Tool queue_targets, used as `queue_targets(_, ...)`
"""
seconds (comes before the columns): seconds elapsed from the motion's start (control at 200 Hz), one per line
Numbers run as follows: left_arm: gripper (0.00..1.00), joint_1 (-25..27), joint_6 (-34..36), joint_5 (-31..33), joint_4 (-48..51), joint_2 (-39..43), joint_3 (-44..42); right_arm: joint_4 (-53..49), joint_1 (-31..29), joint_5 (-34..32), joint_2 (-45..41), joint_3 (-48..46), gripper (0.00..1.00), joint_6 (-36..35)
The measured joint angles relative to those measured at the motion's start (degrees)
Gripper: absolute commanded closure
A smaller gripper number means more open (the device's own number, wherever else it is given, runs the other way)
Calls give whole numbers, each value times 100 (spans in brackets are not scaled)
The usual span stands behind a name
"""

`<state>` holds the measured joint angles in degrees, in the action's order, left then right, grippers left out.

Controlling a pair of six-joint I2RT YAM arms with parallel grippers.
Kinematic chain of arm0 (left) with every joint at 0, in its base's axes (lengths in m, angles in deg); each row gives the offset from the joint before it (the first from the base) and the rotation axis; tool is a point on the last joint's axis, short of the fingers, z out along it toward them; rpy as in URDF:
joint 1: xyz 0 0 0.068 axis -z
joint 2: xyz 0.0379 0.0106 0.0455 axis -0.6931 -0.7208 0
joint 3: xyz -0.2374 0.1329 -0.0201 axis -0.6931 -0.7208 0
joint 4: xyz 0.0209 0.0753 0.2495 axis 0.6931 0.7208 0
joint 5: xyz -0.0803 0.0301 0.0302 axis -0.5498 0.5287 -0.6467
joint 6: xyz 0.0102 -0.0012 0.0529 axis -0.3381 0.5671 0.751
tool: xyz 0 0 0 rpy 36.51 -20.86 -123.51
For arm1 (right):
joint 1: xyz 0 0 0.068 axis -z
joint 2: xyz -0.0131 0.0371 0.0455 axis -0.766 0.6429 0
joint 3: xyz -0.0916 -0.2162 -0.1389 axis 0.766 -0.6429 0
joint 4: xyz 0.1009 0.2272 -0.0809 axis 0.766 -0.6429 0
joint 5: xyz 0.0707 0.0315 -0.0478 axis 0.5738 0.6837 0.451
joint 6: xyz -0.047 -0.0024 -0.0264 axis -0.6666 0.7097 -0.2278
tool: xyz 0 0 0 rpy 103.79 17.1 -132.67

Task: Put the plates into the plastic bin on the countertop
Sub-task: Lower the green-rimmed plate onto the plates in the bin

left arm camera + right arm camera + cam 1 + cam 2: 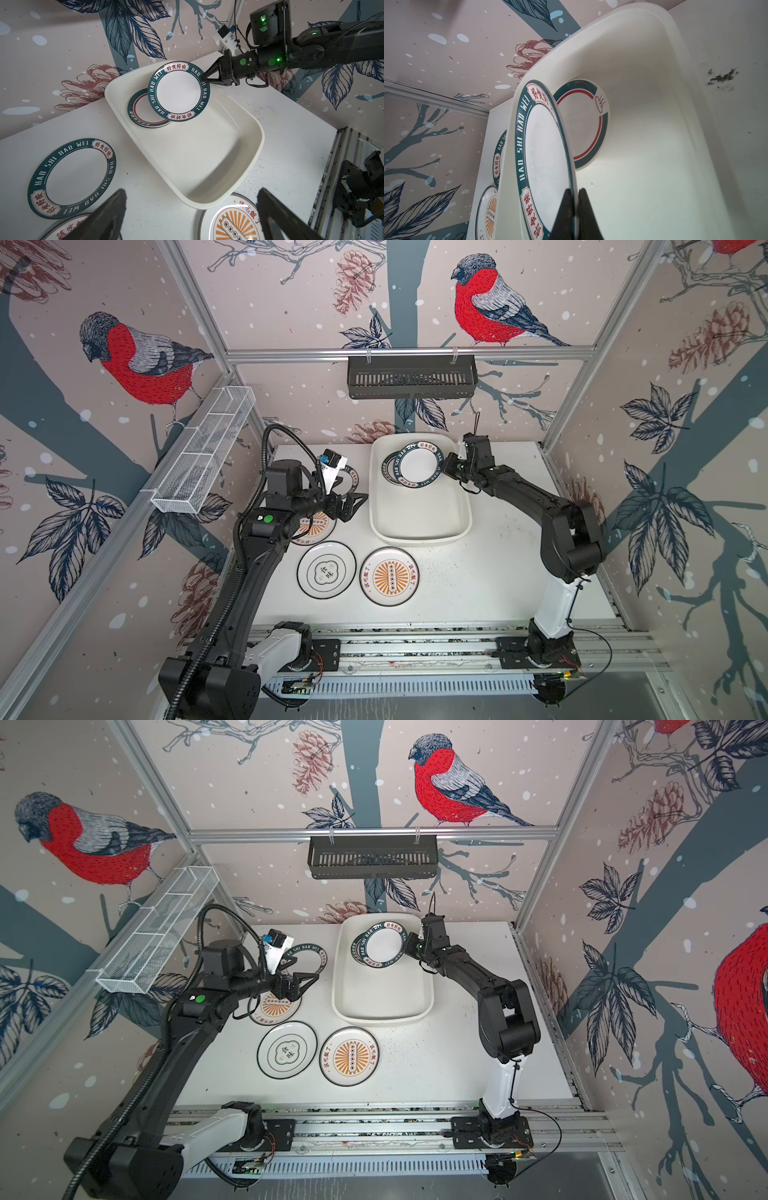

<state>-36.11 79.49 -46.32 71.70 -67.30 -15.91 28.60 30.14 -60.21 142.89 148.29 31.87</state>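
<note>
The right gripper (204,78) is clamped tight on the rim of a teal-lettered plate (178,91). It holds the plate tilted over the plastic bin (197,158), partly above another plate (141,113) lying inside. The left gripper (354,506) gapes wide and empty over the countertop (478,572).

**Plate Held on Edge over the Bin**

The right gripper (575,193), its jaws closed, pinches the rim of a teal-lettered plate (546,149) tilted above the plastic bin (654,104). A teal-and-red-ringed plate (583,128) lies inside the bin. Beyond the bin's rim, a second lettered plate (499,153) and a sunburst plate (489,212) rest on the countertop (737,41).
</note>
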Motion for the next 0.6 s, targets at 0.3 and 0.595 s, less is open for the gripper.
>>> queue_targets(0.3,3,-85,-149,-166,-24,-85,-68,87,81,269,955,723,99,208)
queue_targets(0.595,3,-107,-164,-271,-22,-92,-72,214,170,330,1384,874,99,450)
